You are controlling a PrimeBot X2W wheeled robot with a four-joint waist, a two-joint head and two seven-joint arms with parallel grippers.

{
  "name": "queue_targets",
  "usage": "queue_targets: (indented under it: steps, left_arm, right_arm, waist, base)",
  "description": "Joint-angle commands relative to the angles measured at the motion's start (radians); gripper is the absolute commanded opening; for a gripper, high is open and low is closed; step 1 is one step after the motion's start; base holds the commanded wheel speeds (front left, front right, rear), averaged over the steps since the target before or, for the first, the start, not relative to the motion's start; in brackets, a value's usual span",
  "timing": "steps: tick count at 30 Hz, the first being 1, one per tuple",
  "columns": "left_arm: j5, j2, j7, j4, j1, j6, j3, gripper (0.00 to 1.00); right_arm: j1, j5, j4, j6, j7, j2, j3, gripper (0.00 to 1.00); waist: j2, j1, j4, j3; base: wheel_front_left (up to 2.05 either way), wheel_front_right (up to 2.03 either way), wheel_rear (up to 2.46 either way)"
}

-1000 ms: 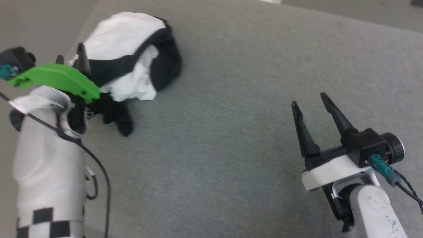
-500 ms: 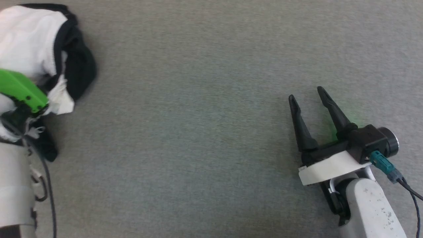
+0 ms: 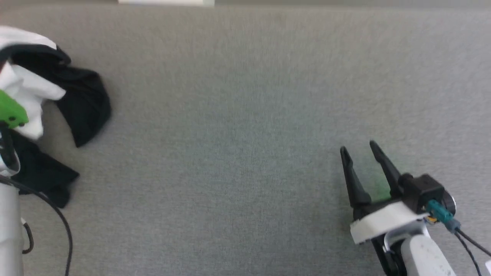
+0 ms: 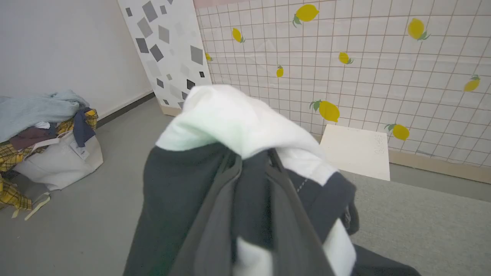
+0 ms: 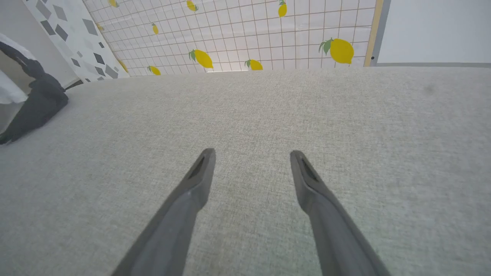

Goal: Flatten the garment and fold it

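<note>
The garment, white with black sleeves, is bunched at the left edge of the grey table. In the left wrist view my left gripper is shut on the garment. White cloth drapes over the fingertips and black cloth hangs around the fingers. The green wrist part of that arm sits against the bunch. My right gripper stands open at the lower right, far from the shirt, with nothing between its fingers. In the right wrist view my right gripper hovers over bare cloth surface, and a black sleeve shows at the far left.
A white box leans at the foot of the lemon-patterned wall beyond the table. A bag heaped with clothes stands on the floor to the left. The table stretches wide between the two grippers.
The head camera has swung, so the garment now lies at the view's left edge. The bunch looks looser, with a black sleeve hanging out. The right gripper stays open.
</note>
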Motion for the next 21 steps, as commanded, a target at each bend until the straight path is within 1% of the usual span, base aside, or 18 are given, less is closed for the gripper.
queue_targets:
  steps: [1,5,8,10,14,21]
  left_arm:
    - [0.019,0.010,-0.033,-0.035,-0.009,-0.005,-0.016,0.00]
    - [0.049,0.002,-0.070,-0.120,-0.034,-0.027,-0.069,0.00]
    - [0.055,-0.025,-0.069,-0.175,-0.055,-0.040,-0.114,0.00]
    - [0.050,-0.053,-0.069,-0.212,-0.071,-0.053,-0.146,0.00]
    - [0.028,-0.128,-0.066,-0.249,-0.107,-0.075,-0.214,0.00]
    - [-0.027,-0.303,-0.106,-0.206,-0.184,-0.112,-0.330,0.00]
  right_arm:
    - [0.020,0.012,0.005,-0.002,-0.007,0.000,-0.005,1.00]
    - [0.061,0.026,0.011,-0.002,-0.008,0.000,-0.013,1.00]
    - [0.085,0.029,0.007,-0.002,-0.004,0.000,-0.021,1.00]
    - [0.101,0.030,0.002,-0.002,-0.001,0.000,-0.029,1.00]
    - [0.119,0.030,-0.007,-0.002,0.009,0.000,-0.036,1.00]
    - [0.140,0.030,-0.024,-0.002,0.027,0.000,-0.034,1.00]
  waist:
    - [0.0000,-0.0001,0.018,-0.211]
    - [0.0000,-0.0001,-0.015,-0.288]
    - [0.0000,-0.0001,-0.046,-0.321]
    - [0.0000,-0.0001,-0.068,-0.335]
    - [0.0000,-0.0001,-0.119,-0.351]
    - [0.0000,-0.0001,-0.205,-0.359]
  base:
    - [0.00,0.00,0.00]
    - [0.00,0.00,0.00]
    - [0.00,0.00,0.00]
    - [0.00,0.00,0.00]
    - [0.00,0.00,0.00]
    - [0.00,0.00,0.00]
